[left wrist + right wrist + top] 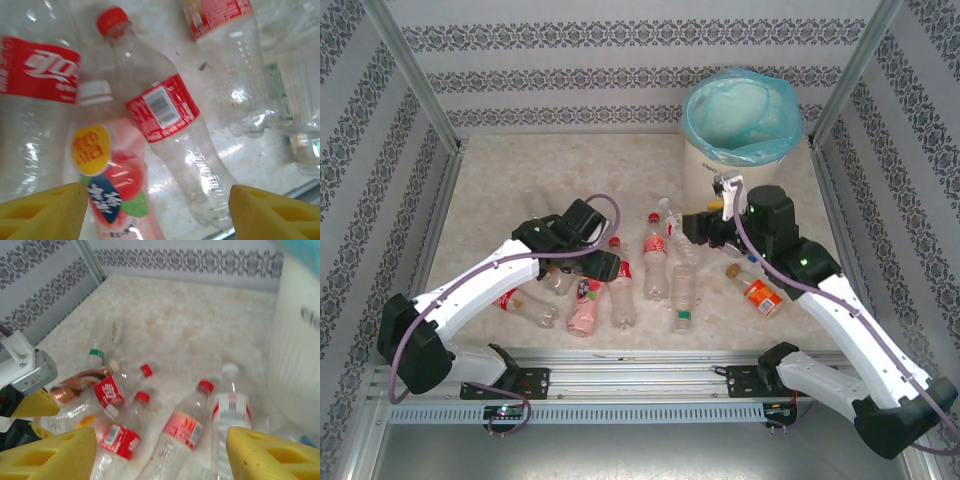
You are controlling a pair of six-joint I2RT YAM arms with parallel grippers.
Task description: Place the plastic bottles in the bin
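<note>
Yellow-fingered left gripper (160, 205) hangs released, holding nothing, just above bottles lying on the marbled table (520, 170).

Between its jaws lie a clear red-label bottle (162, 107) and, touching it, a pink bottle (112, 185). The right gripper (160, 450) is also spread and empty, over the plastic bottles (654, 262) scattered across the table. The bin (705, 165) stands at the far right corner. To grasp well, the left jaws should probably centre on one bottle alone, squarely across its label, so the neighbour is not pinched and the thin plastic does not slip.
</note>
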